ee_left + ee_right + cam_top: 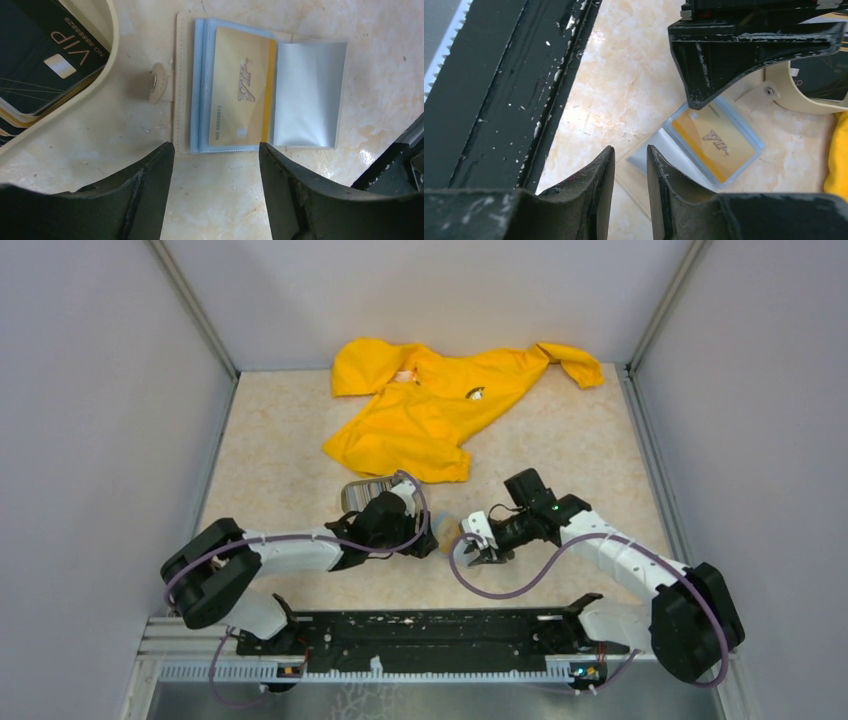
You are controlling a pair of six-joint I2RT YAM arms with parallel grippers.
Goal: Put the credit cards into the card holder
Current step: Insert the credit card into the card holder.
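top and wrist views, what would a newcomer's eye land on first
A bright yellow jacket sprawls at the far side of the table. Nearer the front, the card holder lies open with a gold card in a clear pocket, beside a tray of dark cards.

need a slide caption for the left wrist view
Open left hand above the unfolded tan card holder, a gold plastic VIP card slotted inside.

Card holder (pixel 307 95) open flat, gold credit card (pixel 240 95) pocketed inside.
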